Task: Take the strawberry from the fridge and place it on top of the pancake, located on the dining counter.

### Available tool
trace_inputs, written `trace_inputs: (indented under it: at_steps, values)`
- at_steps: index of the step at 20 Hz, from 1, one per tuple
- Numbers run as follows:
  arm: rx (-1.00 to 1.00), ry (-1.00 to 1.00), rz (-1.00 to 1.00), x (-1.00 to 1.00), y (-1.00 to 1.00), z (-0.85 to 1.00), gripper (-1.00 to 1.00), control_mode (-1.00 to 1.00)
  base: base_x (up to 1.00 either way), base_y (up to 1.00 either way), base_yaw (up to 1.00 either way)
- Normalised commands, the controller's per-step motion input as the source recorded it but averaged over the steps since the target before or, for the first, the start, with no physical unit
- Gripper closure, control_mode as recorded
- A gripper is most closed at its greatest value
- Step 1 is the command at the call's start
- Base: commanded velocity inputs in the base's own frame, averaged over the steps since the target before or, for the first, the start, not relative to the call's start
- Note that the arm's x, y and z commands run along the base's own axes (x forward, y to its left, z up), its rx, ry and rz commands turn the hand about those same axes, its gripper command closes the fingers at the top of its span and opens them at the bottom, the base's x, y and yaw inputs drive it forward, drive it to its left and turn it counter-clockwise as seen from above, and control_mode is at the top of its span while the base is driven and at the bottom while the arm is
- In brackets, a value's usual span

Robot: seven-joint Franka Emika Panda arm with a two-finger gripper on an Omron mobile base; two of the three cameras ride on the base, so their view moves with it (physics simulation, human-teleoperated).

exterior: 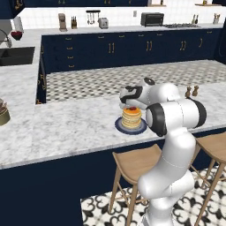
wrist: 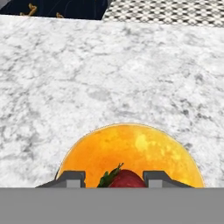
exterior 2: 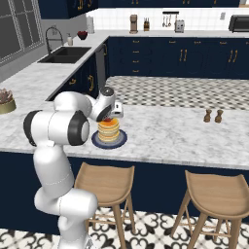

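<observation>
The strawberry (wrist: pixel 126 179) sits between the two fingertips (wrist: pixel 72 178) of the pincer (wrist: pixel 114 179), which stands open around it just above the pancake (wrist: pixel 131 153); its lower half is cut off at the hand view's bottom edge. From the base views it is a red speck (exterior: pixel 132 108) atop the stack (exterior 2: pixel 108 130), half hidden by the hand, so contact cannot be told. The plate (exterior: pixel 120 128) rests on the table (exterior: pixel 66 128), pepper mills (exterior 2: pixel 213 115) well apart.
</observation>
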Motion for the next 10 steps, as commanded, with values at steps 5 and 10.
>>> trace_inputs:
  at_steps: [5, 10]
  values:
    - [0.0, -0.03, 0.0, 0.08, 0.0, 0.0, 1.0, -1.0, 0.0, 0.0, 0.0]
    - [0.0, 0.0, 0.0, 0.0, 0.0, -0.05, -1.0, -1.0, 0.0, 0.0, 0.0]
